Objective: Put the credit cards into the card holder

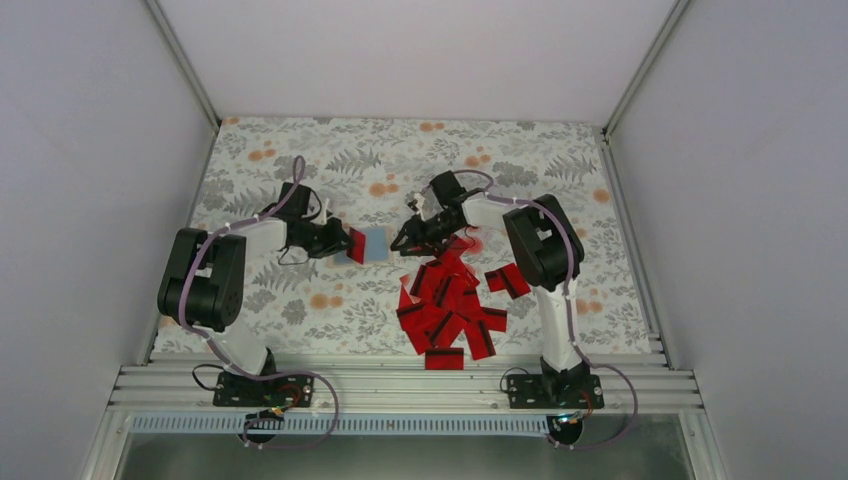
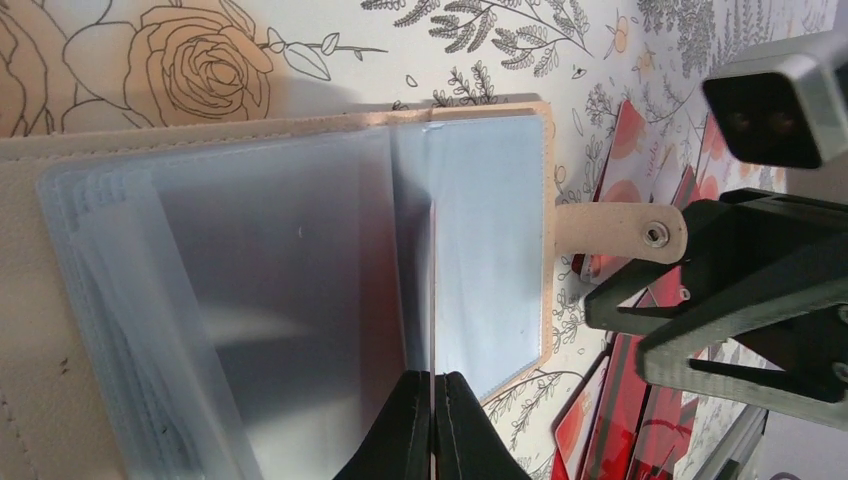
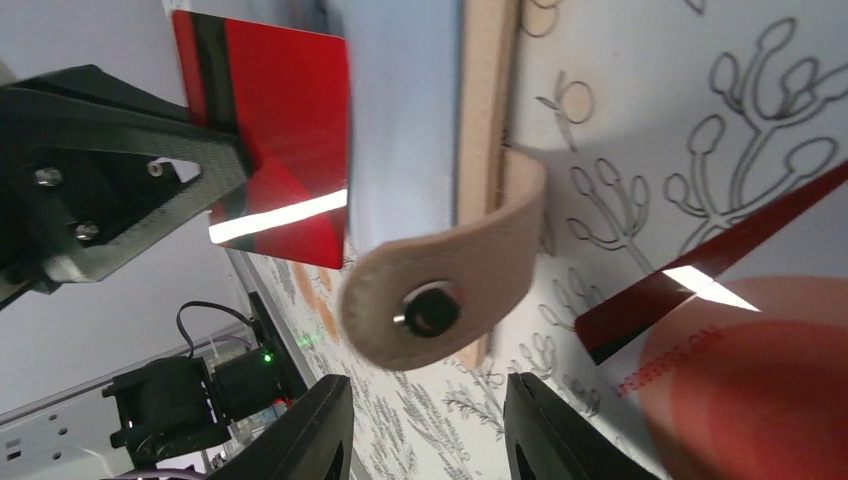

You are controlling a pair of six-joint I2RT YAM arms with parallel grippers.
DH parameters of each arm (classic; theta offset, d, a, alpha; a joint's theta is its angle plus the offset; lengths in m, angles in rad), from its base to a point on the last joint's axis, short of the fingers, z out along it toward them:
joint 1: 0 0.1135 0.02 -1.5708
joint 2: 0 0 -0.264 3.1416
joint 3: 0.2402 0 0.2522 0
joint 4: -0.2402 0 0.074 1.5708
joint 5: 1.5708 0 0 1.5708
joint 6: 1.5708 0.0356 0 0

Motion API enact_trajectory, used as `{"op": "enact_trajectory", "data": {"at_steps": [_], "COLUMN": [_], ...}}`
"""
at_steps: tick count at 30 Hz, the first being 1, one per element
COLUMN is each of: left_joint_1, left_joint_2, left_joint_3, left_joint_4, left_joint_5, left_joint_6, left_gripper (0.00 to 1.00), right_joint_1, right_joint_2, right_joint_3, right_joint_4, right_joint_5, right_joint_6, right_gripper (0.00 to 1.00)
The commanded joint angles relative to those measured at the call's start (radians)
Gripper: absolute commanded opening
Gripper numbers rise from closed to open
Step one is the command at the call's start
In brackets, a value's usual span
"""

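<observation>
Currently, the tan-beige flat leather card holder [image 2: 200,135] is lying open on the flower-printed cloth surface [image 1: 300,160], between the two arms, and its clear plastic sleeves [image 2: 280,270] are spread like pages. One red card is raised on its edge and is pinched by the closed left tool [image 2: 433,395]. It is judged that this card is held up over the sleeves.

In the right wrist view one red card with a black stripe [image 3: 280,110] is seen at this same place, in the left fingers. It is the pinched card, and it is not inside a sleeve.

From the far side of the holder its short beige closing strap [image 3: 440,270] with a metal snap [image 3: 428,310] is sticking out. The right tool [image 3: 428,392] is placed just beside this strap with its jaws apart, and nothing is gripped by it. The strap lies just ahead of the fingertips and does not appear to be touched.

The other flat red cards [image 1: 450,305] are heaped on the surface near the right arm, just beside the holder, where they can be reached easily. Most of the task is judged as not yet done, because the heap is large.
</observation>
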Motion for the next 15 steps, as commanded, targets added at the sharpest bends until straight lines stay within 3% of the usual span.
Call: {"op": "enact_trajectory", "data": {"at_steps": [1,15], "left_joint_1": [0.007,0.01], "left_joint_2": [0.01,0.036], "left_joint_3": [0.015,-0.008], "left_joint_4": [0.052,0.111], "left_joint_5": [0.028,0.047], "left_joint_6": [-0.016,-0.011], "left_gripper": [0.02,0.02], "right_joint_1": [0.011,0.012], "right_joint_2": [0.03,0.065], "right_joint_3": [-0.007,0.009], "right_joint_4": [0.014,0.003], "right_joint_5": [-0.014,-0.028], "right_joint_6": [-0.03,-0.046], "right_gripper": [0.39,0.38]}}
